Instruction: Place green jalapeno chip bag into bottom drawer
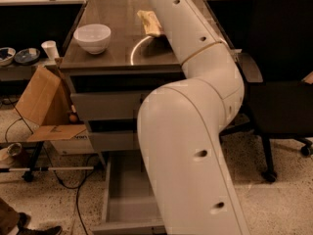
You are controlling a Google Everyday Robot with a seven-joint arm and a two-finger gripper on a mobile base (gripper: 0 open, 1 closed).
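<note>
My arm [195, 146] runs up out of view, jaws unseen beyond the worktop [112, 58] — wide or holding, I cannot tell — the green bag nowhere visible, the bottom drawer [127, 192] standing open for it.

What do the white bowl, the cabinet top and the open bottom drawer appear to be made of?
The white bowl looks like glazed ceramic or plastic: smooth, soft sheen. The cabinet top is probably brushed metal, given its curved glint. The bottom drawer seems painted sheet metal: thin, flat grey walls. The pincer is out of view, past the top edge.
</note>
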